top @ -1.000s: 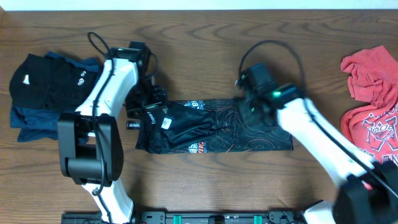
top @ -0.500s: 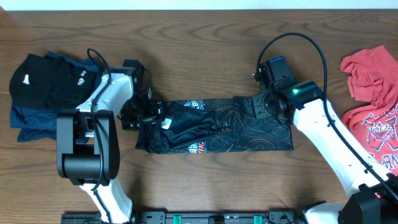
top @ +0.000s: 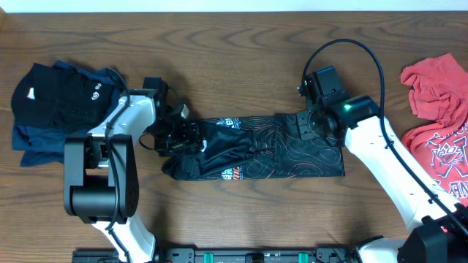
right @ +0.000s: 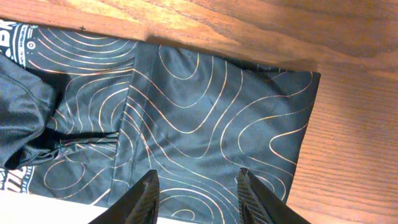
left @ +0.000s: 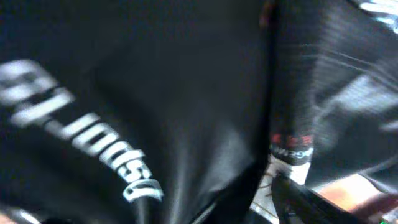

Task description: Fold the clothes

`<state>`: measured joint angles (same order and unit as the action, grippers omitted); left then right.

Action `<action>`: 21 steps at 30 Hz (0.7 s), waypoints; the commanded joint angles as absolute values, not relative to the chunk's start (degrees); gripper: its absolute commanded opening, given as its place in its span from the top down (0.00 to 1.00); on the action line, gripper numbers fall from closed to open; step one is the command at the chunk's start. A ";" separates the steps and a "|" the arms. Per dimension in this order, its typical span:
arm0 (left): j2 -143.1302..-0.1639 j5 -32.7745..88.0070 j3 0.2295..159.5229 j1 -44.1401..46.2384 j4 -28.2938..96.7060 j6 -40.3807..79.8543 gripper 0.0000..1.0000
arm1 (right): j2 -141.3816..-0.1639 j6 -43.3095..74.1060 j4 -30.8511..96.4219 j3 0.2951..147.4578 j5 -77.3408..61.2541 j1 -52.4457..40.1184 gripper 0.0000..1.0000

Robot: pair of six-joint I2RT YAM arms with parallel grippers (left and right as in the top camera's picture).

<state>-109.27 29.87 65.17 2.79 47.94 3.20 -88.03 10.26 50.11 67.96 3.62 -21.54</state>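
The black jersey [top: 256,150] with orange contour lines lies folded into a long strip across the table's middle. My left gripper [top: 184,136] is pressed into its bunched left end. In the left wrist view black fabric with white lettering [left: 112,155] fills the frame, and only one finger [left: 305,202] shows at the lower right, so how the jaws stand is hidden. My right gripper [right: 198,186] hovers open over the strip's right part [right: 211,112] with nothing between its fingers. A red T-shirt [top: 439,124] lies crumpled at the far right.
A pile of dark clothes [top: 58,109] sits at the far left, beside the left arm. Bare wood table [top: 241,66] shows behind and in front of the jersey. The right arm's cable [top: 365,55] loops above it.
The left gripper has pushed rightward into the jersey's left end, which has bunched and drawn inward. The right arm pulled back to the right a second ago and has held still since.
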 commanded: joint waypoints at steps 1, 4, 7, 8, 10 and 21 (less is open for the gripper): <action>-111.57 34.09 63.26 2.96 47.81 0.84 0.47 | -88.25 11.16 50.15 67.72 4.29 -21.04 0.61; -111.57 34.06 63.26 2.96 47.75 0.84 0.64 | -88.25 11.16 50.15 67.72 4.29 -21.04 0.61; -111.55 33.87 63.26 2.96 47.57 0.84 0.68 | -88.25 11.16 50.13 67.72 4.29 -21.04 0.61; -111.55 33.85 63.26 2.94 47.48 0.84 0.68 | -88.25 11.16 50.15 67.72 4.29 -21.06 0.60; -111.55 33.85 63.29 2.90 47.40 0.86 0.71 | -88.25 11.16 50.17 67.72 4.29 -21.04 0.61; -108.05 16.73 69.14 -1.43 53.63 2.70 0.94 | -88.25 11.14 50.61 67.72 4.51 -20.03 0.60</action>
